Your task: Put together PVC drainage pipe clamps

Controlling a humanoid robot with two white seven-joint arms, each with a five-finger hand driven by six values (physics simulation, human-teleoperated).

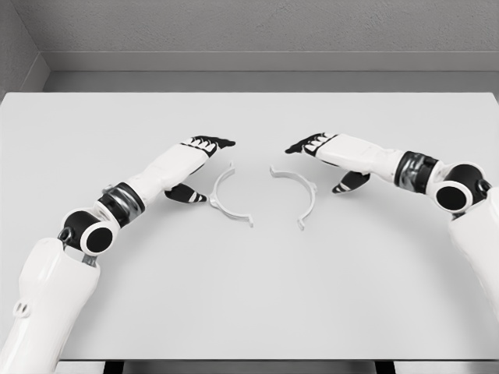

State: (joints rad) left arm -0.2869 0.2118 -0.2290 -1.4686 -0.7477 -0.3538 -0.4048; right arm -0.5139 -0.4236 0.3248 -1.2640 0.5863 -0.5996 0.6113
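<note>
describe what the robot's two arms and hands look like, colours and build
Both arms have smooth white shells. Near each elbow sits a dark, glossy grey band, and each elbow is a rounded black joint with a white cap. The left hand and right hand have white backs, with black fingers marked by pale stripes across the knuckles. No loose cables show.

Single head view, looking steeply down at table (249, 312), seemingly close.

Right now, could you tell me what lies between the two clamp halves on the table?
Nothing: in the head view, only bare table separates the left clamp half from the right clamp half.
</note>
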